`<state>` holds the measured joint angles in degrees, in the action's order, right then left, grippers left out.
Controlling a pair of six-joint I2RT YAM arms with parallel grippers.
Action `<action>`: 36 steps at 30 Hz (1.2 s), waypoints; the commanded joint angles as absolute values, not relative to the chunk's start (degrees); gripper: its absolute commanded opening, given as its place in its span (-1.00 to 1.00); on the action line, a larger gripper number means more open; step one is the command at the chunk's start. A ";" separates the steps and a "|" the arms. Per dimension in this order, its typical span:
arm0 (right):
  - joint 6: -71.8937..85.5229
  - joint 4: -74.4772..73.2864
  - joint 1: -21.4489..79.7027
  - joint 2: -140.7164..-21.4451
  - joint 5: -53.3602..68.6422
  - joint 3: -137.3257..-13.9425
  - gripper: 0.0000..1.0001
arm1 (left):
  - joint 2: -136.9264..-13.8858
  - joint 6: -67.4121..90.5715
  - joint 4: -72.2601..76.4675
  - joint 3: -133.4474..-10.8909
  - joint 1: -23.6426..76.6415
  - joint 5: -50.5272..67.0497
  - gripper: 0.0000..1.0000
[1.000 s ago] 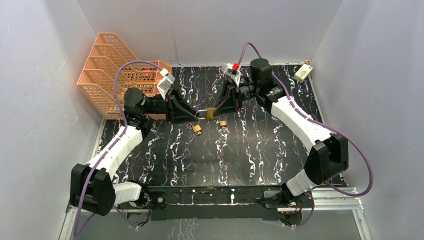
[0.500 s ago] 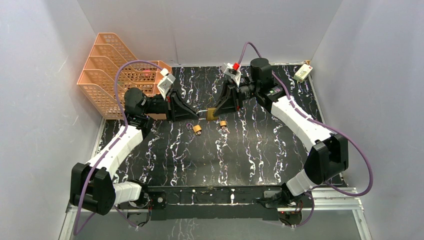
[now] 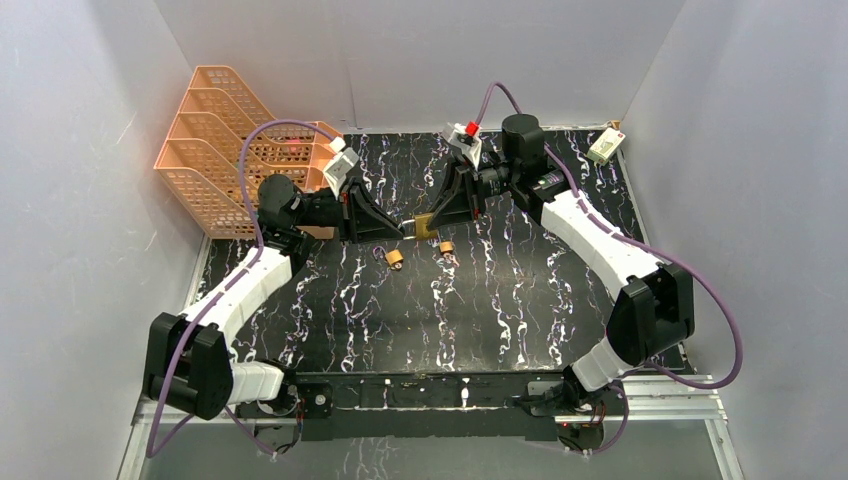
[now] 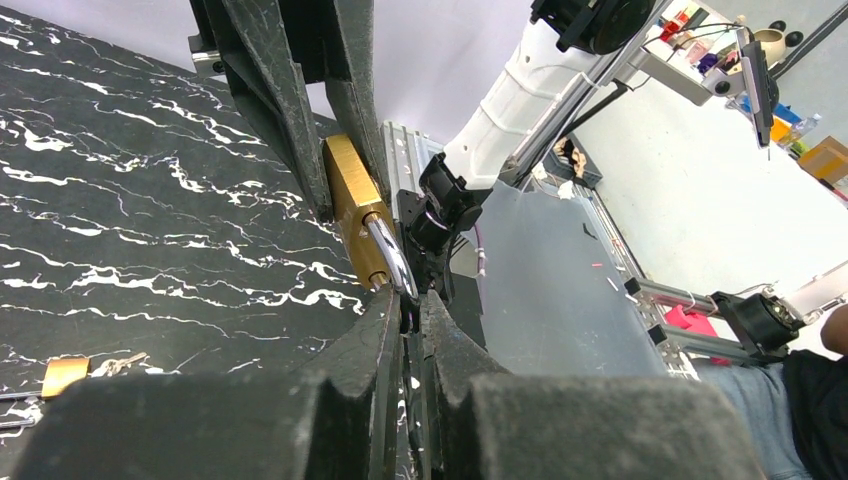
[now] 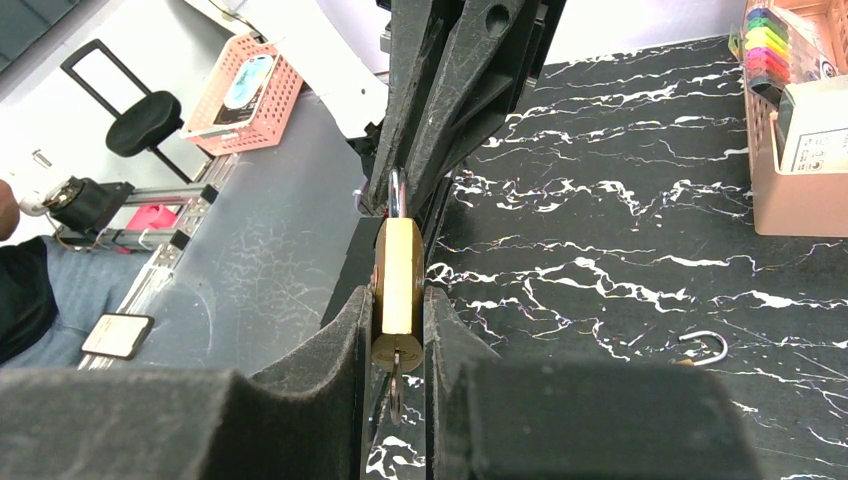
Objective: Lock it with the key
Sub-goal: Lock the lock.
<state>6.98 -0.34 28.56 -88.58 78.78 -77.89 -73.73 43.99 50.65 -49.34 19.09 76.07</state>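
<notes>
A brass padlock (image 3: 424,226) is held in the air at the table's back middle. My right gripper (image 5: 398,330) is shut on its body (image 5: 400,270), and a key (image 5: 395,385) sticks out of the keyhole at its near end. The silver shackle (image 4: 390,255) points toward my left gripper (image 4: 410,312), which is shut on the shackle's tip. In the top view my left gripper (image 3: 400,228) meets the padlock from the left and my right gripper (image 3: 432,222) from the right.
Two small brass padlocks (image 3: 396,258) (image 3: 446,247) lie on the black marbled table (image 3: 450,310) just in front. One with keys shows in the left wrist view (image 4: 62,375). An orange file rack (image 3: 230,140) stands back left, a white box (image 3: 605,147) back right.
My left gripper has moved right toward the padlock, and the stretch of shackle between the two grippers has shortened. The right arm has barely moved.
</notes>
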 commanded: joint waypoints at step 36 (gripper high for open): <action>16.17 20.74 40.50 -92.58 72.33 -79.31 -1.00 | -78.49 43.40 56.16 -50.28 22.94 66.23 -1.00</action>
<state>15.11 12.51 30.15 -91.77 82.19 -76.07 -76.95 46.94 53.82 -50.94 18.72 81.56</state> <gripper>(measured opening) 0.240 0.046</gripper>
